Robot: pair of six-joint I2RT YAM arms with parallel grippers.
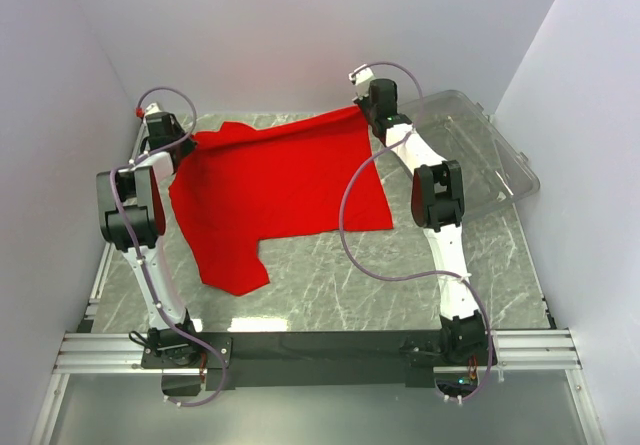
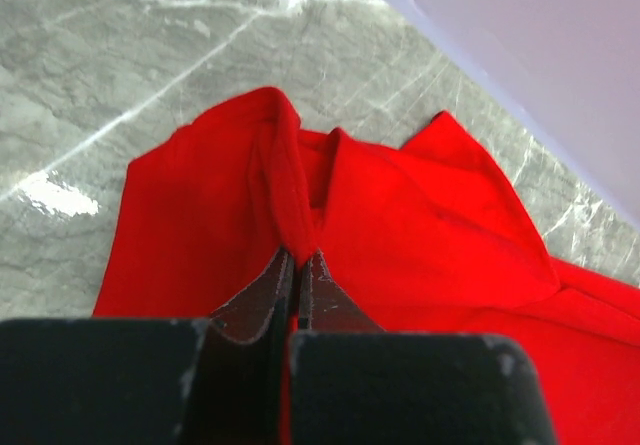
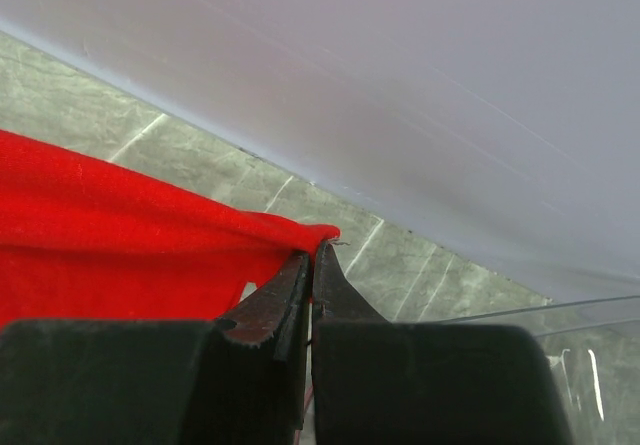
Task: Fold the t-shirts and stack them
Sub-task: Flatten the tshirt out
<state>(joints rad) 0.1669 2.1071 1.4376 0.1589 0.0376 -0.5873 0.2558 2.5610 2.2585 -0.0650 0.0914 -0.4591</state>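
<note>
Here the red t-shirt (image 1: 280, 195) lies spread on the gray table (image 1: 400, 295), and its far edge runs straight between the two arms. The left gripper (image 2: 300, 257) is clamped on a bunched fold of the cloth at the far left corner. The right gripper (image 3: 312, 255) is pinched on the far right corner, near the clear plastic bin (image 1: 490, 155).

Soft matt red cloth t-shirt (image 1: 280, 190); glossy grey marbled desk (image 1: 400, 295); clear smooth plastic bin (image 1: 490, 160).
</note>
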